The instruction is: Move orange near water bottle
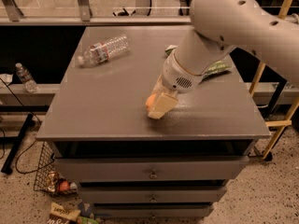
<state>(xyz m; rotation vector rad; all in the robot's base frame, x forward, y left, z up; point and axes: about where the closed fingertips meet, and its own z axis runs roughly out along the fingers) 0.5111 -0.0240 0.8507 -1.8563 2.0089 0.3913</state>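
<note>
The orange (150, 100) is sitting toward the front of the counter (103, 115), right of centre, and the pincer (155, 107) is reaching down onto it and appears to be pinching it, with 1 pale pad covering most of the fruit so only its left edge is peeking out. The water bottle (103, 50) is lying on its side at the back left corner, well apart from the orange. The main risk is looking like slip: the skin is smooth and round, so a shallow hold could be letting it squirt free and roll toward the front edge nearby. The bottle is also lying free to roll, so an arriving pincer or a dropped orange could be nudging it off the counter. The green bag (217, 68) behind the arm is seeming out of the way
</note>
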